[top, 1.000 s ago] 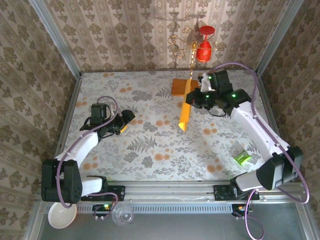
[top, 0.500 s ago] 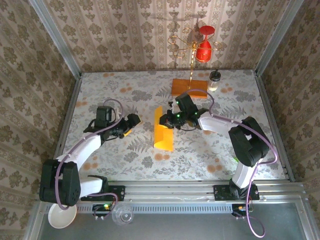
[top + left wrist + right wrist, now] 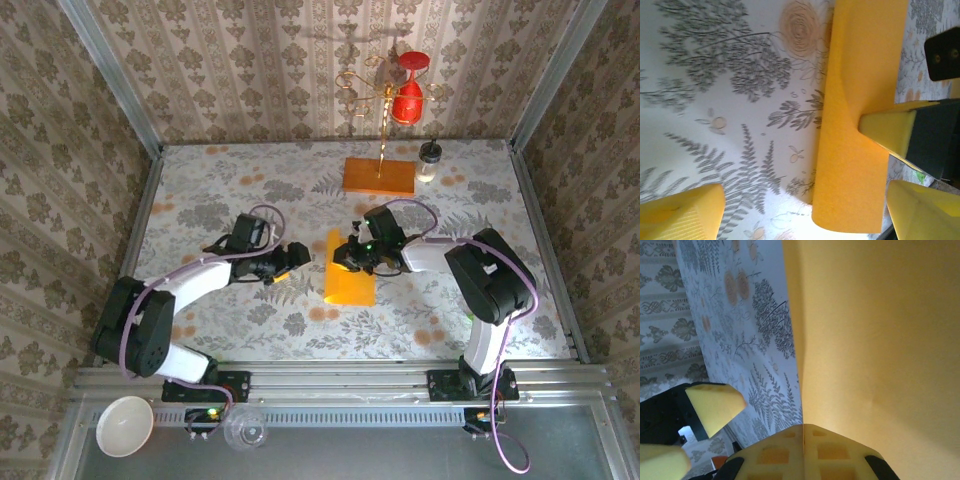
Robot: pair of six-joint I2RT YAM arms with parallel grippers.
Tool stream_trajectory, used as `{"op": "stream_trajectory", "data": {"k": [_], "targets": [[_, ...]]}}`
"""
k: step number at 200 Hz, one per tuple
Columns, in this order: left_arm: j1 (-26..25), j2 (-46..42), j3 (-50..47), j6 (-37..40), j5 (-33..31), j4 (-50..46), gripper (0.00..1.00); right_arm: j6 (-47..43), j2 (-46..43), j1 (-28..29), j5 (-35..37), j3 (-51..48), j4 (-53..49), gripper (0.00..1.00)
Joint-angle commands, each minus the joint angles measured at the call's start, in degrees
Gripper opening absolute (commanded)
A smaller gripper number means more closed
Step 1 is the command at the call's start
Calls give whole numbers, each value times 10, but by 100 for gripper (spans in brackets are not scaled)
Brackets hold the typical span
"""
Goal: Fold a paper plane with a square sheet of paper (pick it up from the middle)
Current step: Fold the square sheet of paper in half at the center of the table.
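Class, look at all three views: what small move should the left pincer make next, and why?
Probably ease the open left pincer rightward until it straddles the left edge of the square sheet of paper. The right pincer is shut on the sheet, which looks curled, and the left one hovers just beside it, gripping nothing.

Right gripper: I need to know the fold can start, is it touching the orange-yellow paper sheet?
Touching. The right wrist view shows the right gripper shut, the paper sheet clamped between its pads at their seam.
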Motion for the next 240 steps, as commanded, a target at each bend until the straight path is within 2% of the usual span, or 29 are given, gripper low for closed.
{"op": "stream_trajectory", "data": {"k": [1, 36, 94, 163, 188, 240], "targets": [[-15, 16, 23, -11, -17, 7, 83, -16, 2, -2, -11, 3, 11, 4], [0, 1, 8, -32, -30, 29, 84, -3, -24, 6, -53, 28, 17, 4], [13, -46, -30, -52, -20, 79, 92, 66, -48, 7, -110, 0, 156, 6], [-25, -25, -27, -36, -36, 55, 87, 93, -3, -3, -107, -60, 261, 6], [-26, -42, -44, -38, -59, 54, 87, 82, 13, -6, -104, -65, 264, 6], [-28, -37, -42, -36, -60, 46, 87, 61, 38, -30, -96, -93, 264, 6]]}}
